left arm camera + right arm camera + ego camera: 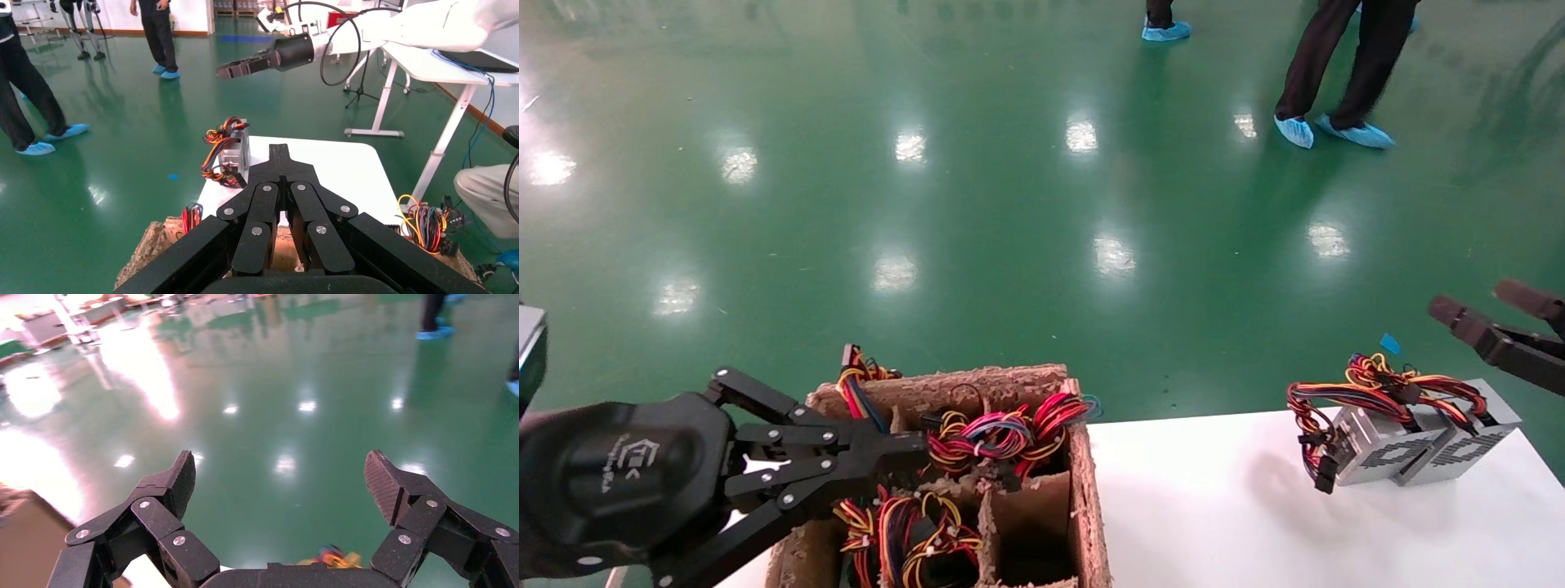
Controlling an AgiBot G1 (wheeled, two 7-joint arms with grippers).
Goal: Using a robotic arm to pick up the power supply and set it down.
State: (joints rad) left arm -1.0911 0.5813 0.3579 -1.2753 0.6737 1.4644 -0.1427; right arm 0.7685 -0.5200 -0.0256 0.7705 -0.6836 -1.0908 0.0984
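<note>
Right gripper (1491,314) open, empty, hovering just above/behind the power supply (1459,445) on the white table (1214,506). Left gripper (911,445) clenched over the cardboard box (1083,490), well apart.

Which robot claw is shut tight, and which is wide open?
The left gripper, over the cardboard box of wires, has its jaws pressed together. The right gripper, up beside the two silver power supplies, has its jaws spread wide apart.

White table (1214,523) bearing two silver power supplies (1418,445) and a cardboard crate (1083,490)
</note>
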